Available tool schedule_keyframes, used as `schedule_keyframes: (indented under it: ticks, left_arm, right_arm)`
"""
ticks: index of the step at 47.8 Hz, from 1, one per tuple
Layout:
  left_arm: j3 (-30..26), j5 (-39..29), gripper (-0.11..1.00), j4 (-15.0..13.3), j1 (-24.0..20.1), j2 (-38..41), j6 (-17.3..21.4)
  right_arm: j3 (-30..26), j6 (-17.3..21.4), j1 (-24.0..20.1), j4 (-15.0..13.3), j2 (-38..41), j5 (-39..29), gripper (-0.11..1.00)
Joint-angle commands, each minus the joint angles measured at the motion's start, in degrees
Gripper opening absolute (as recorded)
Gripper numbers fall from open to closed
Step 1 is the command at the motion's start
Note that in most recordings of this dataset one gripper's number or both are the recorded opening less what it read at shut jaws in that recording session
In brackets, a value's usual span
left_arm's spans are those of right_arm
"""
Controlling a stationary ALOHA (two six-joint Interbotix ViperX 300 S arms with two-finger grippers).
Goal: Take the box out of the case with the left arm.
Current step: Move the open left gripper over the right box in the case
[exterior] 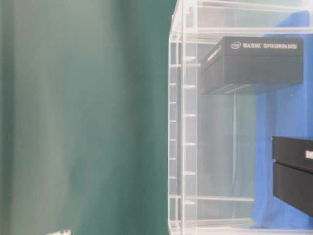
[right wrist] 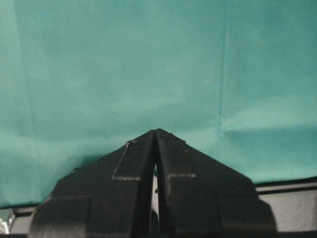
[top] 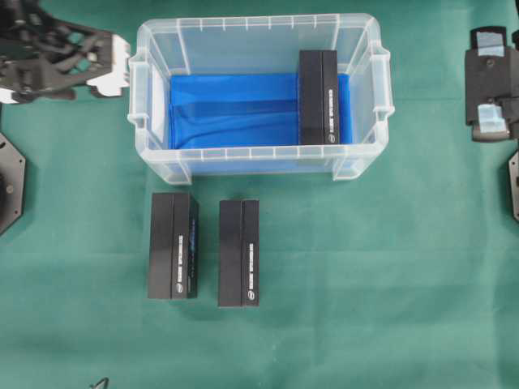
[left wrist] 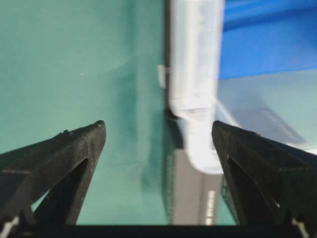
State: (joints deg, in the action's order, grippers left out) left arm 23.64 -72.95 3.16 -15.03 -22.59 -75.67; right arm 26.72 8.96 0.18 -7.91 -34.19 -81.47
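Presently my left gripper hangs released, jaws wide, just outside the left wall of the case, grasping nothing. One black box stands on edge inside the case at its right end, on the blue sheet. Two more black boxes lie on the green table in front of the case. My right gripper is clenched and empty.

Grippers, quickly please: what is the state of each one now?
Left gripper: jaws open, holding nothing.
Right gripper: jaws closed, holding nothing.
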Motion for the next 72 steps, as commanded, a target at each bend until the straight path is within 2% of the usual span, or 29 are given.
schedule_keyframes:
  ticks: [1,35,47,61,72]
  left_arm:
    - [-4.66,0.18,0.87,0.00,0.79,2.55,-0.18]
    - [-35.95,-3.43,0.87,0.09,3.25,28.92,0.18]
    - [-45.26,-3.16,0.87,0.44,3.52,36.39,0.62]
    - [-56.51,-3.43,0.87,0.35,3.78,45.88,4.39]
    - [-61.70,-4.83,0.87,0.09,3.96,49.83,4.39]
  right_arm:
    - [-0.53,-0.09,-0.09,-0.26,-0.09,0.35,0.03]
    - [0.35,-0.09,-0.09,-0.18,-0.09,1.58,0.03]
    - [0.44,-0.09,-0.09,-0.18,-0.18,1.58,0.03]
    - [0.53,-0.09,-0.09,-0.18,-0.88,0.97,0.03]
    - [0.79,0.00,-0.09,-0.18,-2.11,0.00,0.03]
